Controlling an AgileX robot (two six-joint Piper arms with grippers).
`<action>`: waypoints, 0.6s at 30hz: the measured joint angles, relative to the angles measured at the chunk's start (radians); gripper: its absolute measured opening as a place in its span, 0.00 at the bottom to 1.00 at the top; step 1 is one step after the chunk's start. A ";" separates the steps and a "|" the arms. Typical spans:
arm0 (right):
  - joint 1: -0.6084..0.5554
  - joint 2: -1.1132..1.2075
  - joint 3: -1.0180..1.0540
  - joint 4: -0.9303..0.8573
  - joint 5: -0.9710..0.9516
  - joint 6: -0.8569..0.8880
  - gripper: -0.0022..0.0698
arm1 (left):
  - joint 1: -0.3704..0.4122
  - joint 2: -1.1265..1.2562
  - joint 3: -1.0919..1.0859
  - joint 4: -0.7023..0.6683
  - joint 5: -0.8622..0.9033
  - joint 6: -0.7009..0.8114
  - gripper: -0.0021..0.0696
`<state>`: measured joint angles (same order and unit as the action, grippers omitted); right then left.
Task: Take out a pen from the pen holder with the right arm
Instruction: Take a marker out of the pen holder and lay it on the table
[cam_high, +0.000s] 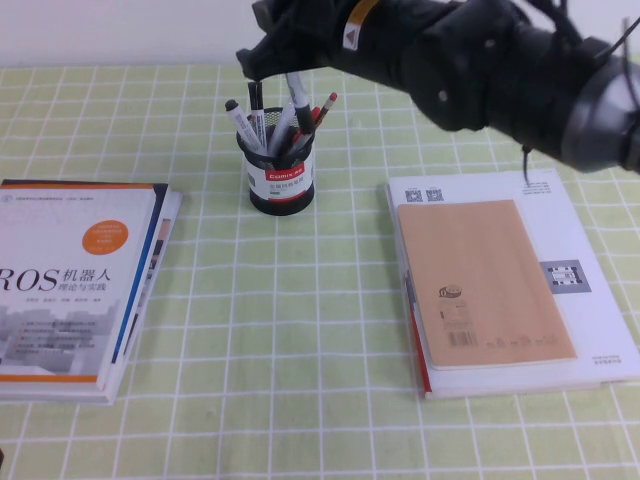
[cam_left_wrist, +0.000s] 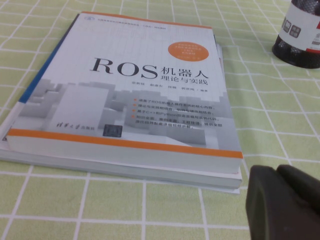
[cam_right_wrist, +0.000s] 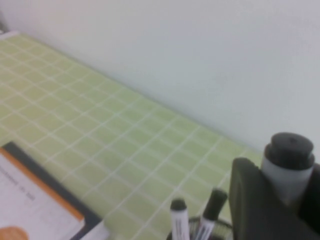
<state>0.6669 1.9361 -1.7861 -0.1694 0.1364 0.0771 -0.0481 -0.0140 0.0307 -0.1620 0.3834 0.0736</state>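
The pen (cam_right_wrist: 288, 162), a pale-bodied marker with a black cap, is seen in the right wrist view clamped between the two dark fingers of the right gripper (cam_high: 268, 68), its cap standing clear of them. The jaws are narrowed onto the barrel. The gripper is positioned directly over the pen holder (cam_high: 280, 185), above the other pen tops, with the held pen drawn up.

The pen holder, a black mesh cup with a red and white label, is placed at the far middle of the table. Several other markers (cam_high: 238, 122) and a red pen (cam_high: 324, 107) are lodged in it, leaning outward.

On the robot's left, well apart from the holder, a ROS book (cam_high: 70, 280) is laid flat. On the right, a brown notebook (cam_high: 485, 285) is laid upon a white booklet (cam_high: 590, 330). All are set on a green checked tablecloth (cam_high: 300, 380).

The left gripper (cam_left_wrist: 282, 202) is found low beside the near corner of the ROS book.
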 joint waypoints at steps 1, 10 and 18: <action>0.000 -0.014 0.000 0.013 0.030 0.001 0.18 | 0.000 0.000 0.000 0.000 0.000 0.000 0.02; 0.006 -0.095 0.000 0.075 0.447 0.112 0.18 | 0.000 0.000 0.000 0.000 0.000 0.000 0.02; -0.004 -0.097 0.109 0.202 0.613 0.234 0.18 | 0.000 0.000 0.000 0.000 0.000 0.000 0.02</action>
<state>0.6628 1.8393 -1.6769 0.0327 0.7493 0.3116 -0.0481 -0.0140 0.0307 -0.1620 0.3834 0.0736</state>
